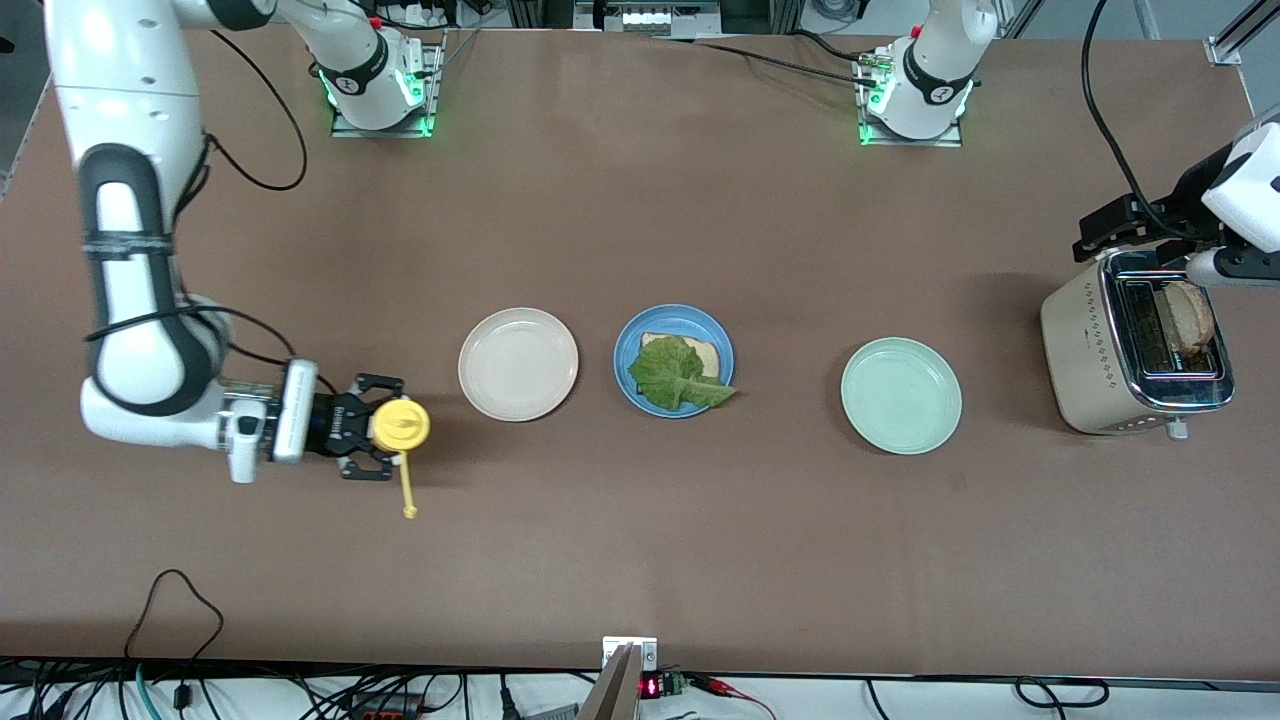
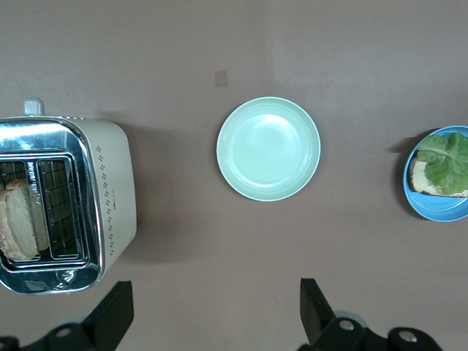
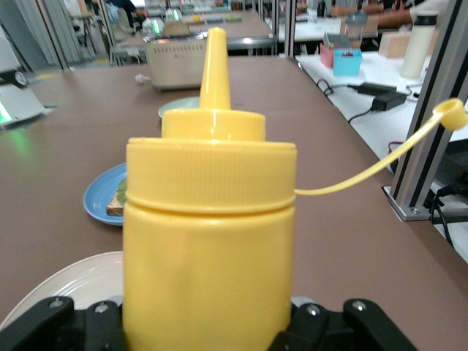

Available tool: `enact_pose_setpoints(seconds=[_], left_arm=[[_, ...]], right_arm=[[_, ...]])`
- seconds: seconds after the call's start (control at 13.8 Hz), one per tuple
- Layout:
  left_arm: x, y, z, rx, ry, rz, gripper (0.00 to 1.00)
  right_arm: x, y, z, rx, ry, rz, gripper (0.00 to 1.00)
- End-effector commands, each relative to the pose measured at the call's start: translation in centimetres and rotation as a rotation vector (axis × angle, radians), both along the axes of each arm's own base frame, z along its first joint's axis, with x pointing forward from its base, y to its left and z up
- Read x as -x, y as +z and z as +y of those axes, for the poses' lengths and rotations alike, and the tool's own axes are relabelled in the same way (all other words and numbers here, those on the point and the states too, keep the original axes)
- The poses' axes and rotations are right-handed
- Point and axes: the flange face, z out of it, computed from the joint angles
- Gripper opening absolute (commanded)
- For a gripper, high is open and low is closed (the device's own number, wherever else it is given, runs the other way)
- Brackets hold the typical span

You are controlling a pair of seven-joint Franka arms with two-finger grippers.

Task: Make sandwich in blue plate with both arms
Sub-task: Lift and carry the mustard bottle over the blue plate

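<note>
table [image 1: 640,200]: brown, carries all items. toaster [image 1: 1120,350] at the left arm's end, one bread slice [image 1: 1190,315] standing in its slot. three plates in a row: beige plate [image 1: 518,363] toward the right arm's end, blue plate [image 1: 673,360] in the middle, mint plate [image 1: 901,395] toward the toaster. on the blue plate lies one bread slice [image 1: 700,352] with a lettuce leaf [image 1: 675,375] on top; no upper slice on it. right gripper [image 1: 375,428] clamped on an upright yellow bottle [image 1: 400,424], cap off and dangling on its tether, beside the beige plate. left gripper [image 2: 212,314] over the toaster, fingers [image 2: 110,314] spread wide, holding nothing.
</note>
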Motion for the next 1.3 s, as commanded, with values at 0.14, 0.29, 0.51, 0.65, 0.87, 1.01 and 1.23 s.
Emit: enact_pose_setpoints(seconds=[0.14, 0.29, 0.51, 0.65, 0.87, 1.01, 1.23], left_arm=[[0.4, 0.2, 0.2, -0.016, 0.0, 0.005, 1.0], [0.4, 0.2, 0.2, -0.016, 0.0, 0.004, 1.0], [0.4, 0.2, 0.2, -0.016, 0.0, 0.004, 1.0], [0.4, 0.2, 0.2, -0.016, 0.0, 0.004, 1.0], [0.4, 0.2, 0.3, -0.016, 0.001, 0.004, 1.0], [0.4, 0.2, 0.3, -0.016, 0.001, 0.004, 1.0], [0.4, 0.2, 0.3, -0.016, 0.001, 0.004, 1.0]], right_arm=[[0.4, 2.5, 7.6, 0.232, -0.063, 0.004, 0.23], [1.0, 2.9, 11.5, 0.359, -0.079, -0.02, 0.23], [2.3, 3.7, 16.9, 0.522, -0.091, -0.07, 0.23], [3.8, 3.9, 20.4, 0.628, -0.084, -0.086, 0.23], [6.0, 4.2, 24.9, 0.81, -0.072, -0.141, 0.23], [7.4, 4.1, 27.1, 0.904, -0.067, -0.176, 0.23], [9.5, 3.9, 29.7, 1.074, -0.043, -0.26, 0.23]])
